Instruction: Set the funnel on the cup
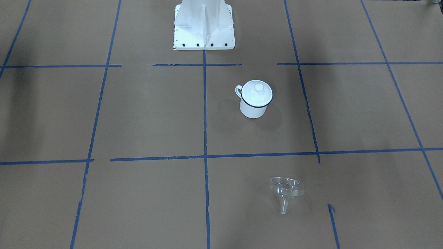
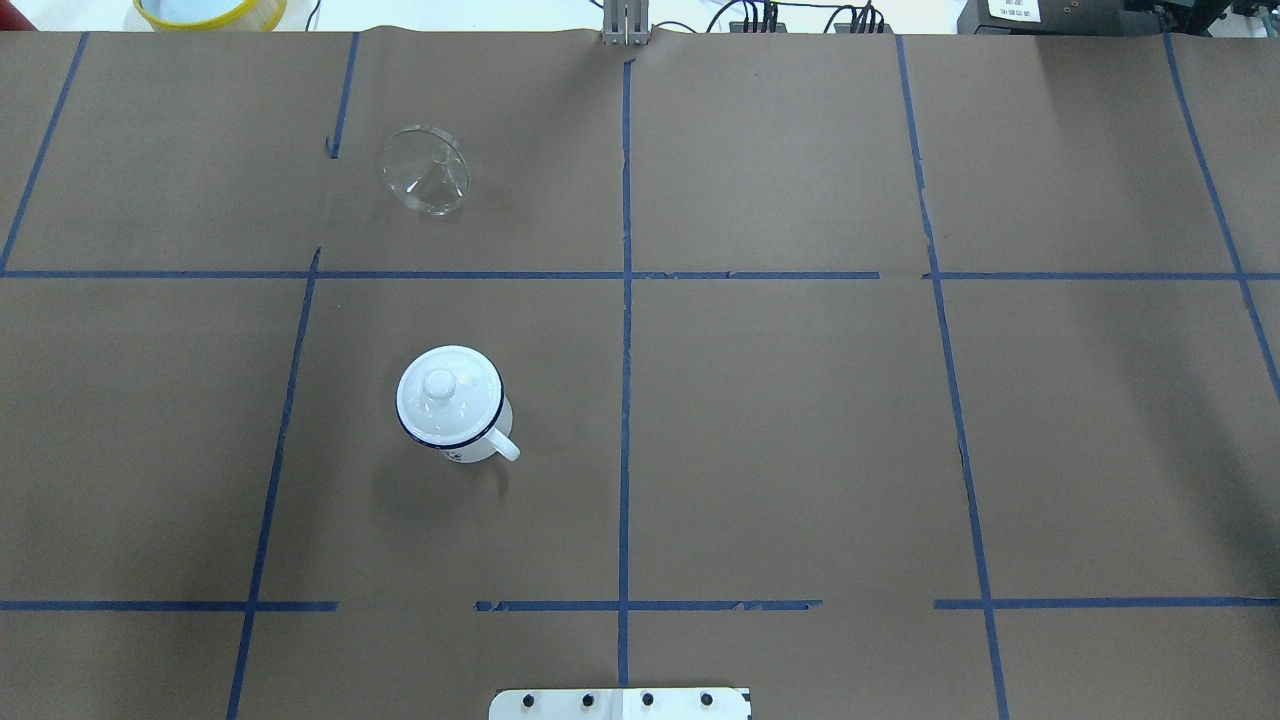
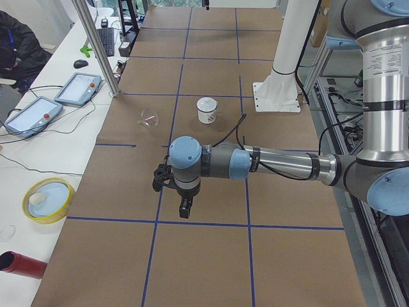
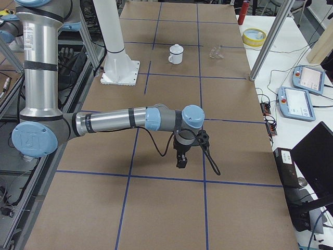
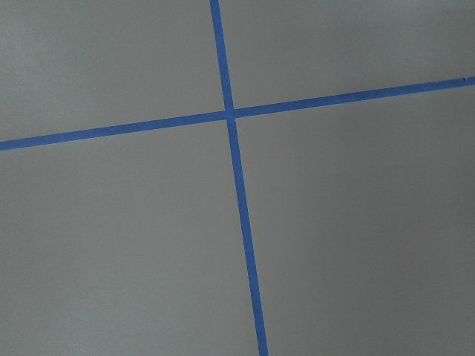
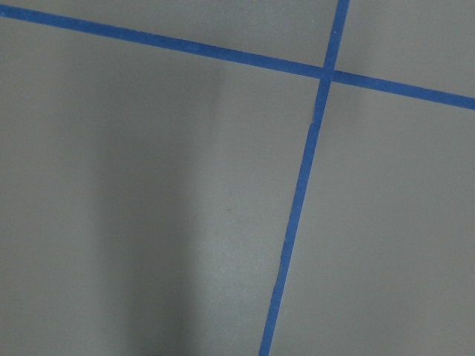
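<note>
Nearest the robot, one white base plate [image 2: 620, 703] sits at the table's [image 2: 800, 420] near edge, on the centre tape line [image 2: 625, 400]. Two arms stretch out level, one over each end of the table, both outside the overhead view. The left gripper [image 3: 184, 210] and the right gripper [image 4: 181, 161] each hang pointing down above brown paper, close to a tape crossing. They show only from the side, so I cannot tell whether their fingers stand wide or narrow. Each wrist view shows just paper and one crossing of blue tape.

Farther out, one cup [image 1: 253, 111] stands upright in the middle row of squares, on the robot's left of the centre line. Its handle is turned toward the robot and that line. One white knobbed lid [image 1: 256, 92] sits on its dark blue rim. Open brown paper lies all round the cup, which is well apart from every table edge.

Beyond the next cross line, in the far row, lies one funnel [image 1: 286, 190] — on its side, rim tilted, spout toward the far edge. It is well apart from the cup, with one tape line between them. It lies between that line and the far edge, also on the robot's left half.

Past the far edge, one yellow dish [image 2: 210, 10] shows on a white bench.
</note>
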